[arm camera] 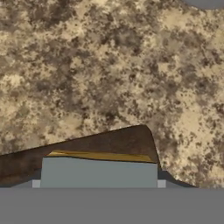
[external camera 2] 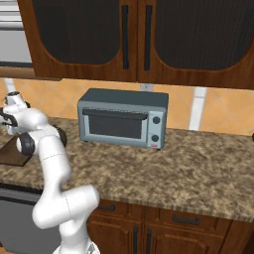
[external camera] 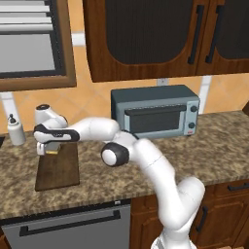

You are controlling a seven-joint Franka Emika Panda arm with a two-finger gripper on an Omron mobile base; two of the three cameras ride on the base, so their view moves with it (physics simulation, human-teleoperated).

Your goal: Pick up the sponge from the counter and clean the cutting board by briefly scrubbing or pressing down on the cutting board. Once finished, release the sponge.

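The dark brown cutting board (external camera: 59, 170) lies on the speckled counter (external camera: 170, 160) at the left; its edge also shows as the cutting board (external camera 2: 11, 155) in the right base view. My gripper (external camera: 50, 151) points down over the board's far end, shut on the sponge (external camera: 52, 152), whose yellow-tan layer peeks out under the hand. In the hand view the sponge (arm camera: 98, 171) sits wide between the fingertips, grey-blue face toward the camera and a yellow strip behind it, with a corner of the cutting board (arm camera: 122, 142) beneath. I cannot tell whether the sponge touches the board.
A white soap bottle (external camera: 16, 130) stands just left of the board by the wall. A grey toaster oven (external camera: 155, 111) sits at the back right of the arm. A dishwasher front (external camera: 73, 226) is below the counter edge, and wall cabinets hang overhead.
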